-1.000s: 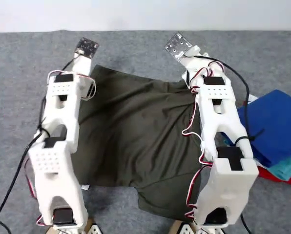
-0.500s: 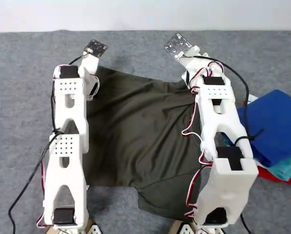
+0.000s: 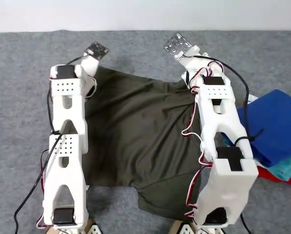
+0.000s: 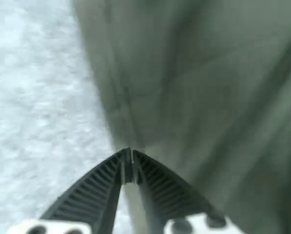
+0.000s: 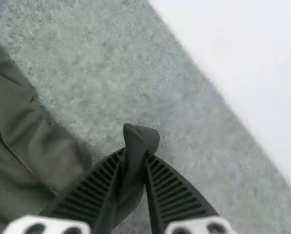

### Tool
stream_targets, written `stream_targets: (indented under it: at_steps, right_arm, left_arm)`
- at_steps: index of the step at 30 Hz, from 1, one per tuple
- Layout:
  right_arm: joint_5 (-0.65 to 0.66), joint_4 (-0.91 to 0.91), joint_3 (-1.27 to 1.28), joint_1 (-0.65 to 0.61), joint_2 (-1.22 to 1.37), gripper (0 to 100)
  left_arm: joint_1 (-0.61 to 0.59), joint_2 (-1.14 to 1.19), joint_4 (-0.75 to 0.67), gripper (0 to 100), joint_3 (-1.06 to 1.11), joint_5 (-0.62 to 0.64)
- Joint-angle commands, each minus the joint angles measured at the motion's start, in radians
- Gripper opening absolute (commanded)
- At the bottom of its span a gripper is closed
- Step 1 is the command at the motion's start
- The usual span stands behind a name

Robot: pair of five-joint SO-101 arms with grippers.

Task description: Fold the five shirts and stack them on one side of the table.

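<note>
Now left gripper [image 4: 127, 163] fingers are shut, empty, over olive shirt [image 3: 135, 131] edge, 11 o'clock; right gripper [image 5: 135, 157] fingers pinch its fabric, 1 o'clock.

My left arm [image 3: 67, 141] and right arm [image 3: 218, 126] reach far out. My left gripper [image 4: 127, 158] is shut, empty; my right gripper [image 5: 135, 141] pinches the shirt [image 3: 135, 131] tight.

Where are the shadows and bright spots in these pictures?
High view: even light, no glare, only soft shading in the creases of the olive shirt. Right wrist view: the right hand, shut on a pinch of shirt, throws a faint shadow on the grey mat; the white strip beyond is glaringly bright. Left wrist view: the left hand is shut, empty, over the shirt's edge, whose folds show as soft darker bands.
</note>
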Motion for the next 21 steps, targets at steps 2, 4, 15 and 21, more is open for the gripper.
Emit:
stream_targets:
  at_steps: [2,4,15,21]
  right_arm:
    - [0.005,0.01,-0.021,-0.008,-0.148,1.0]
    - [0.005,0.044,-0.026,-0.016,-0.179,1.0]
    - [0.008,0.124,-0.021,-0.058,-0.185,1.0]
    - [0.008,0.124,-0.021,-0.058,-0.151,1.0]
  left_arm:
    - [-0.002,-0.152,0.029,0,-0.077,-0.008]
    - [-0.002,-0.195,0.029,0,-0.058,-0.008]
    - [0.005,-0.077,-0.092,14,0.082,0.224]
    - [-0.008,-0.025,-0.1,19,0.081,0.307]
